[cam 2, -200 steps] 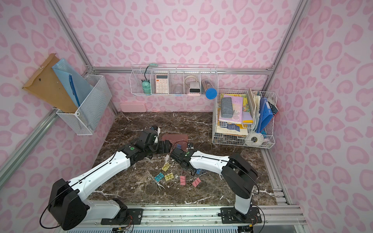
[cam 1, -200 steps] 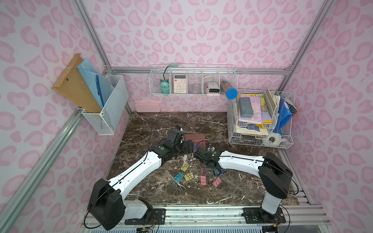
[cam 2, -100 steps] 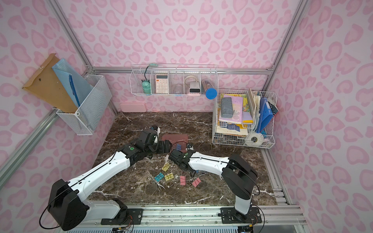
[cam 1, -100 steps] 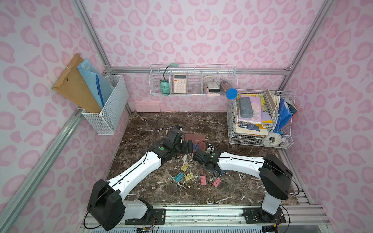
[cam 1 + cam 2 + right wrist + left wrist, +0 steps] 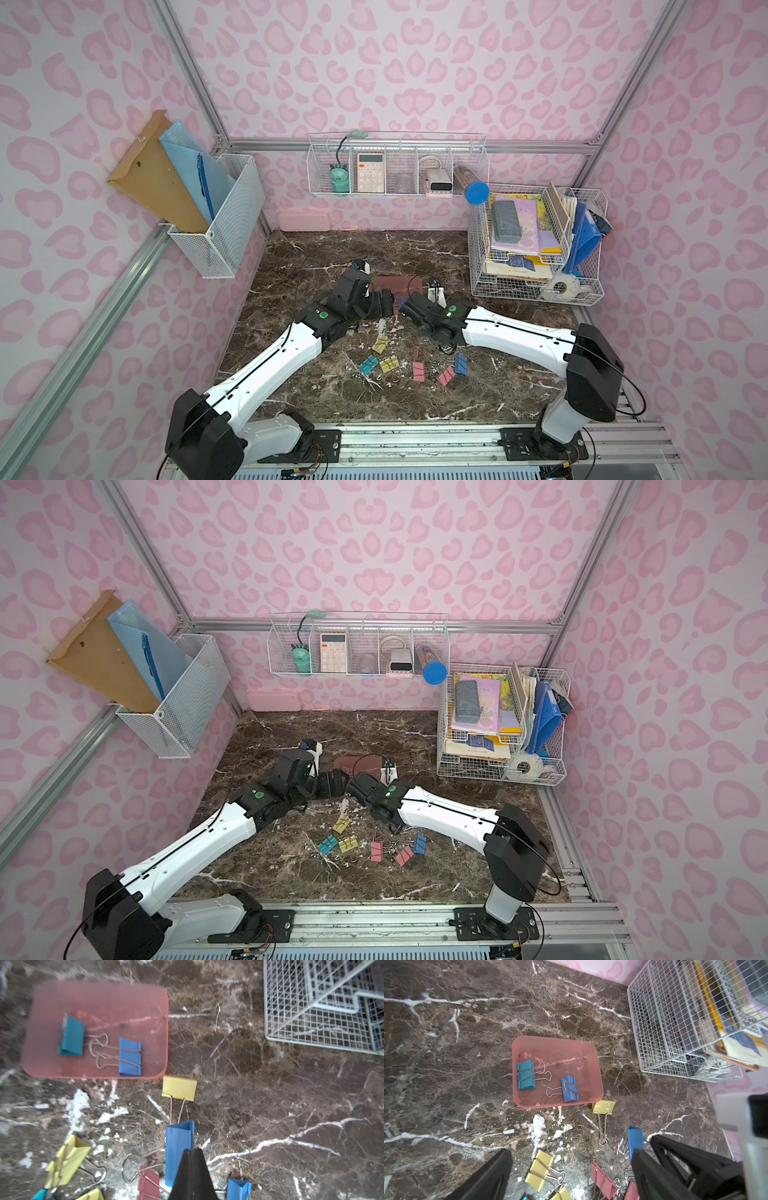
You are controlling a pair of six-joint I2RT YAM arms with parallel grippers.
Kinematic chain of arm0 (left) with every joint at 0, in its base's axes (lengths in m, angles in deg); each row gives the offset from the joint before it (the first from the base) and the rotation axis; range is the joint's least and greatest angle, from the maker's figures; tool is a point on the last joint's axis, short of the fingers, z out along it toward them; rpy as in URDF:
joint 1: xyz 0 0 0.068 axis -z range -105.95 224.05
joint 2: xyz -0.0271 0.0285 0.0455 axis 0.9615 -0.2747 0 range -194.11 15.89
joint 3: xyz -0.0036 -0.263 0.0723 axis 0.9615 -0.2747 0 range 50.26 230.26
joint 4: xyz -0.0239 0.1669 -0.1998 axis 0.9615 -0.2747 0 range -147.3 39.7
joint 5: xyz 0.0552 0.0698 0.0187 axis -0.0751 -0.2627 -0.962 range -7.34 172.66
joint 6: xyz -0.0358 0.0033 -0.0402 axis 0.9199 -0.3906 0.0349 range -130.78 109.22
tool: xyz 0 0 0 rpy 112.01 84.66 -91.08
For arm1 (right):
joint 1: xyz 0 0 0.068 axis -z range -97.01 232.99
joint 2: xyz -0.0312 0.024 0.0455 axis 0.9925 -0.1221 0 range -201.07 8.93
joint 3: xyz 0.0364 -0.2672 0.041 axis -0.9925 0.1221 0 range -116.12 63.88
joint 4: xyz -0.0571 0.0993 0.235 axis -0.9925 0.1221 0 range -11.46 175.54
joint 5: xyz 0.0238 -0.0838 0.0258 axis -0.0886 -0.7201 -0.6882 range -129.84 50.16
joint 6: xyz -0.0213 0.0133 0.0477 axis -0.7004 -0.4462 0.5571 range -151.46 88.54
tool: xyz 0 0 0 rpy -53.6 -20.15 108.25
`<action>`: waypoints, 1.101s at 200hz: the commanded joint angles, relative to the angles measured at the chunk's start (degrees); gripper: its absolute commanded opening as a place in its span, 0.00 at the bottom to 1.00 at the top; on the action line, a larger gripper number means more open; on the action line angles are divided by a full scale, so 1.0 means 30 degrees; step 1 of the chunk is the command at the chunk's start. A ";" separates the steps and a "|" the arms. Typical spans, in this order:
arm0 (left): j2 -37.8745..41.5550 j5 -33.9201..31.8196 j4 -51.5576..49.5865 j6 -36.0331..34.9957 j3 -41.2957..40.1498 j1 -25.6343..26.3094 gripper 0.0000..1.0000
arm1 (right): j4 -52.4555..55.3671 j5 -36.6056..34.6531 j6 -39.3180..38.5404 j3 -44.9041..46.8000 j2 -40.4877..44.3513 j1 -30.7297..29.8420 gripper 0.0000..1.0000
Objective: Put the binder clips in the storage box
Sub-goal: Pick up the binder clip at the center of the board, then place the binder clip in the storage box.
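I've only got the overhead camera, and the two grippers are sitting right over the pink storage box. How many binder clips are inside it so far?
Observer: Two. The left wrist view shows a teal clip and a blue clip lying inside the storage box.
Operator: What is the right gripper doing?
Observer: The right gripper is shut, and it seems to pinch a second blue clip by its edge, outside the box.
Operator: Anything close to the box that I'd miss?
Observer: A yellow clip lies right beside one corner of the box, outside it, with its wire handles pointing away from the box.
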 commanded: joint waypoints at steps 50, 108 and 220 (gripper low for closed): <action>0.2115 0.1180 0.1220 0.0691 -0.1812 -0.1643 0.99 | -0.8245 0.4881 -0.3461 0.0490 0.0528 0.3974 0.00; 0.2533 0.2300 0.0714 0.0234 -0.1884 -0.1940 0.99 | -1.1350 0.8785 -0.3089 -0.1096 -0.2685 0.5006 0.00; 0.2398 0.3000 -0.0035 -0.0507 -0.1499 -0.1939 0.99 | -1.4191 1.1103 -0.1151 -0.0271 -0.6268 0.6287 0.00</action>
